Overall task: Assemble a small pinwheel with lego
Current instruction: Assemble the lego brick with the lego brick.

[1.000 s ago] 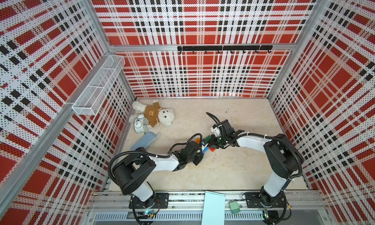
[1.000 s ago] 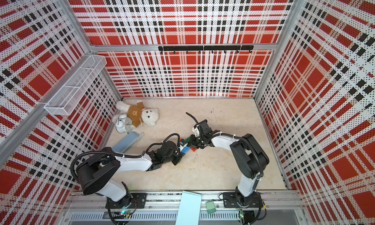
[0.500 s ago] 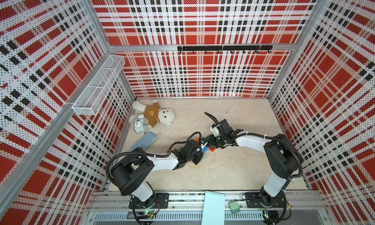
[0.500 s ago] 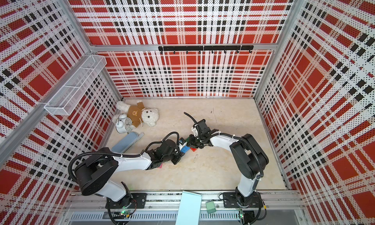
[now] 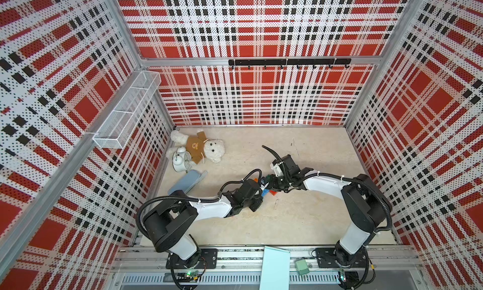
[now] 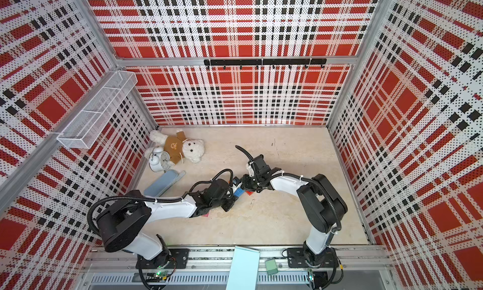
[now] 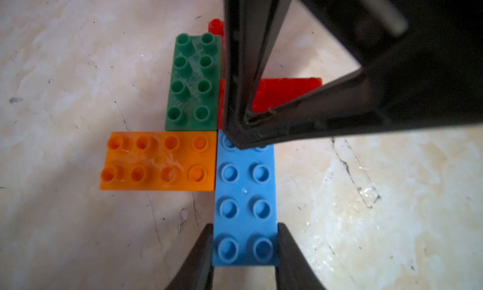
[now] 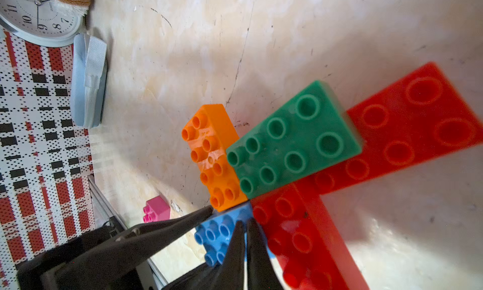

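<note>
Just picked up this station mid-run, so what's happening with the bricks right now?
The left gripper clamps the outer end of the blue brick, which forms a cross with the green brick, the orange brick and red bricks. The right gripper is shut, its tip at the blue brick's inner end; touching or just above, I can't tell. The pink square lies apart on the table, not yet at the centre.

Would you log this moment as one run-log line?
left end effector: shut on blue brick | right end effector: shut, tip on blue brick | pink brick: lying apart from pinwheel
</note>
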Motion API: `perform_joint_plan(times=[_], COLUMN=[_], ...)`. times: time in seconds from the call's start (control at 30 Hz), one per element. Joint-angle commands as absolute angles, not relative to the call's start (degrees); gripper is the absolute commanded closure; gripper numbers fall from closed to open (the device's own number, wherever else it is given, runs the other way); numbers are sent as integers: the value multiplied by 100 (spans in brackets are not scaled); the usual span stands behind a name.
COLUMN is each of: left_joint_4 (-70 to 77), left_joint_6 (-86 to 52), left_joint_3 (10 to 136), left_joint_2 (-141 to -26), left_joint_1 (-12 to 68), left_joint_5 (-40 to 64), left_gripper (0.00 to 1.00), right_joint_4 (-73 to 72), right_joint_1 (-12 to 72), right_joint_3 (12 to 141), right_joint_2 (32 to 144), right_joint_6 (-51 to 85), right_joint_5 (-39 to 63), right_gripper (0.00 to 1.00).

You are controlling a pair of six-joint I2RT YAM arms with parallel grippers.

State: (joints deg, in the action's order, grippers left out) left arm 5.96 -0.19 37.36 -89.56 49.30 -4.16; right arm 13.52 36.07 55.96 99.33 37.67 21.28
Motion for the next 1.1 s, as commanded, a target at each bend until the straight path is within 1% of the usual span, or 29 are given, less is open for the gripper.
perform_joint_plan(times=[0.0,0.17,0.37,0.53,0.77,0.87,1.07], left_joint_4=[1067,1004,1006,938,508,345,-431], left_joint_6=[-139,-149,-259,-348,-567,-756,-1290], left_joint_3=[4137,4158,4097,4095,3942,3768,3730], left_joint_2=[-8981,-9069,-9108,-8859,-8176,-7701,-6750], left_joint_1=[4977,5002,4985,4907,4668,4568,4186], left_joint_5=[-571,-685,-721,-589,-324,-295,-391], left_gripper=[62,56,53,49,47,44,44], right_joint_4=[2084,1999,2079,2131,2459,2481,2987], right_joint_1=[3689,3696,3731,3732,3735,3740,3829], right_joint_3=[5117,4925,4906,5080,5447,5523,5957], right_joint_2=[10223,10230,10230,10269,10326,10254,10278], right_joint_6=[3779,3813,3798,3795,3718,3728,3605], right_joint_5=[1653,1643,1572,1617,1475,1538,1219], right_gripper=[92,92,92,92,92,91,90])
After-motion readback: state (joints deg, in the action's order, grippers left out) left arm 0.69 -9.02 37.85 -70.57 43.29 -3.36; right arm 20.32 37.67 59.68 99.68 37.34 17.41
